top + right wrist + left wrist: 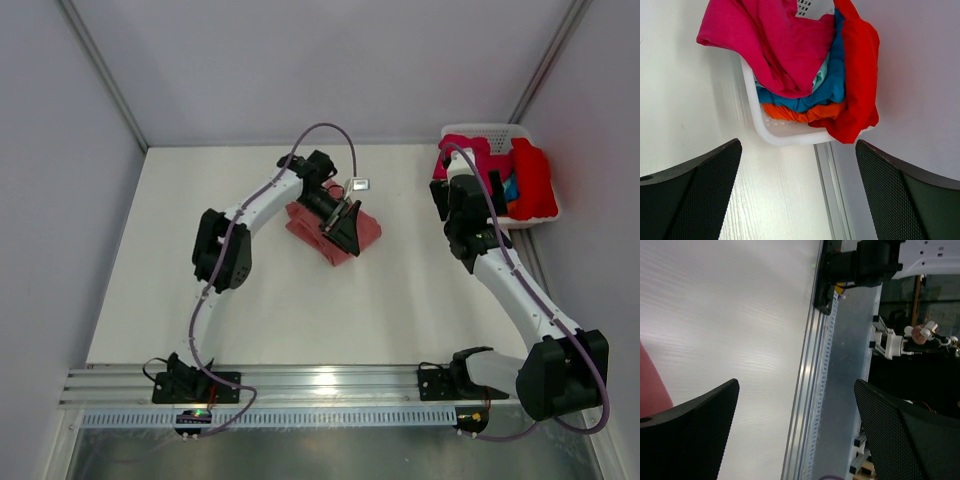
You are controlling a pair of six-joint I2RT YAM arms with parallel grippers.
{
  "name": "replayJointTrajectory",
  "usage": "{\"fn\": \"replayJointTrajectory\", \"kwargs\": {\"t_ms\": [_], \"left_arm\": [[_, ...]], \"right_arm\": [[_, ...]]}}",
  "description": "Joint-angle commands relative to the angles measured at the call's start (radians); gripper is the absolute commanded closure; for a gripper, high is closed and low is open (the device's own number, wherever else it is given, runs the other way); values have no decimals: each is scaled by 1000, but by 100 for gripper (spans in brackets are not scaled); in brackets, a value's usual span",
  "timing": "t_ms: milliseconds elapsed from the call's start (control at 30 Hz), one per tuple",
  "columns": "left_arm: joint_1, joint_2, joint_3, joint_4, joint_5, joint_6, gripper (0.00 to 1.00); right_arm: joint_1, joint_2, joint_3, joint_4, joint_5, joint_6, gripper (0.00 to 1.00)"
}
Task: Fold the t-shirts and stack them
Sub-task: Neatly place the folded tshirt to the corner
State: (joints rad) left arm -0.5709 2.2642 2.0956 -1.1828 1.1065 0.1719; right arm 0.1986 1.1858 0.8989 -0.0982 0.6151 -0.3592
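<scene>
1. Tabletop (250, 300): white, walled on three sides. A metal rail (320, 380) runs along its near edge.
2. Left arm (225, 250): reaches out to mid-tabletop. Right arm (520, 290): stretches toward the far right corner.
3. Basket (760, 125): white plastic, in the far right corner against the wall, heaped with unfolded shirts.
4. Basket load, seen from the right wrist:
   - magenta shirt (775, 45) lies on top and spills over the left rim
   - red shirt (857, 75) hangs over the right rim
   - blue shirt (825, 92) sits under both
   - orange shirt (795, 114) is lowest, against the near wall
5. Pink shirt (366, 234): a folded block at mid-tabletop, set at an angle, well apart from the basket.
6. Left tool (796, 384): over the pink shirt in the top view. Fingers are spread wide and pinch nothing. The wrist view shows bare tabletop between them and a strip of pink at the left edge. Cannot tell if it touches the cloth.
7. Right tool (798, 144): fingers spread wide and empty, near the basket's near wall and aimed at the pile, not touching it.
</scene>
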Motion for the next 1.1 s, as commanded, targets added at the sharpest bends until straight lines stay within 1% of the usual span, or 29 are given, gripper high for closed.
{"fn": "replayJointTrajectory", "kwargs": {"t_ms": [0,67,167,233,267,367,400,433,567,700,767,833,900,1000,1067], "left_arm": [[-12,95,36,-204,69,188,1],[-12,179,107,-277,94,230,1],[-12,290,156,-334,119,261,1],[-12,343,152,-339,145,278,1],[-12,398,153,-348,148,293,1],[-12,486,170,-418,170,362,1],[-12,500,184,-472,173,388,1],[-12,506,185,-477,168,403,1],[-12,443,187,-479,129,403,1],[-12,315,276,-463,73,341,1],[-12,266,307,-410,62,281,1],[-12,203,304,-367,64,243,1],[-12,175,287,-309,82,197,1],[-12,152,229,-212,99,140,1],[-12,178,225,-155,116,106,1]], "right_arm": [[-5,5,15,31,15,19,1],[-5,12,14,34,18,14,1],[-5,17,12,37,25,9,1],[-5,20,11,41,28,6,1],[-5,20,8,41,28,6,1],[-5,20,6,45,23,5,1],[-5,20,6,43,21,3,0],[-5,20,6,41,21,3,1],[-5,18,8,38,17,5,1],[-5,11,8,37,11,5,1],[-5,6,8,34,11,6,1],[-5,2,8,31,8,8,1],[-5,-5,6,29,6,8,1],[-5,-9,5,29,2,8,1],[-5,-11,5,28,0,11,1]]}}
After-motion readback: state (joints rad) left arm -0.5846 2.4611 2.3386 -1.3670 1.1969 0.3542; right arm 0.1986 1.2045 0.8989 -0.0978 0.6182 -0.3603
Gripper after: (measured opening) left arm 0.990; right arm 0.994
